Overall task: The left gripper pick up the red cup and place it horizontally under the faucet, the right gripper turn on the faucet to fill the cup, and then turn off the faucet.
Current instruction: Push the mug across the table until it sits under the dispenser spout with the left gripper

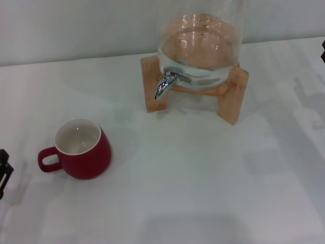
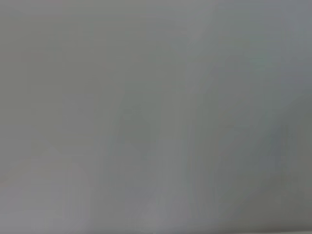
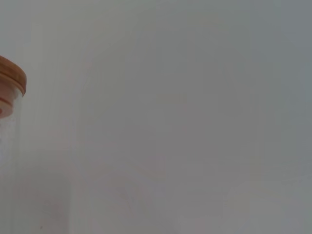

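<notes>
The red cup (image 1: pixel 81 150) stands upright on the white table at the near left, its white inside showing and its loop handle pointing left. The chrome faucet (image 1: pixel 165 84) sticks out from the clear glass jar (image 1: pixel 200 46) at the back centre, spout down, with nothing beneath it. Only a black part of my left gripper (image 1: pixel 4 170) shows at the left edge, a short way left of the cup's handle and apart from it. A dark sliver of my right gripper (image 1: pixel 323 51) shows at the right edge, well right of the jar.
The jar rests on a wooden stand (image 1: pixel 233 96) at the back. The right wrist view catches the jar's wooden lid (image 3: pixel 10 80) at its edge; the left wrist view shows only a plain grey surface. White table (image 1: pixel 203 178) spreads between cup and stand.
</notes>
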`<state>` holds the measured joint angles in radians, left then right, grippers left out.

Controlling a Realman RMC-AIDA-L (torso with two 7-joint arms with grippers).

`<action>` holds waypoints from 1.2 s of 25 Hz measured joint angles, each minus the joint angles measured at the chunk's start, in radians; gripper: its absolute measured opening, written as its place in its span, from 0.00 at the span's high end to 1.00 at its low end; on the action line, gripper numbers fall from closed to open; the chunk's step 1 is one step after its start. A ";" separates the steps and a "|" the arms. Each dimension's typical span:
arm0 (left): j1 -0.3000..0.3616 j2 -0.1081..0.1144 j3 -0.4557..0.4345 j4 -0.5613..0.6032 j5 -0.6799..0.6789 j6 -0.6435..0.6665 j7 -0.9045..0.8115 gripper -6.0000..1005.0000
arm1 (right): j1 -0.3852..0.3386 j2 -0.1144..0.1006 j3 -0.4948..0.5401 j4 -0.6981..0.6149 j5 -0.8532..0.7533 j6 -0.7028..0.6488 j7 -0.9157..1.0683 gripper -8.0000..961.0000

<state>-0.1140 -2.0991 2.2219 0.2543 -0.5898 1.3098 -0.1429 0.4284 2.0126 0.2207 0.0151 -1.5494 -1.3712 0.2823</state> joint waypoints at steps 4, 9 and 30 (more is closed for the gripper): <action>0.004 0.002 0.031 0.001 0.001 -0.002 0.001 0.12 | 0.000 0.000 -0.007 0.005 -0.001 0.009 0.000 0.31; 0.004 0.002 0.040 0.001 0.006 -0.003 0.004 0.12 | 0.001 0.000 -0.009 0.006 -0.002 0.024 0.000 0.31; -0.001 0.002 0.121 -0.001 0.003 -0.003 0.009 0.12 | 0.001 -0.002 -0.009 0.000 -0.001 0.022 0.000 0.31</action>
<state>-0.1145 -2.0969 2.3427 0.2531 -0.5869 1.3069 -0.1335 0.4296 2.0110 0.2117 0.0152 -1.5508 -1.3493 0.2822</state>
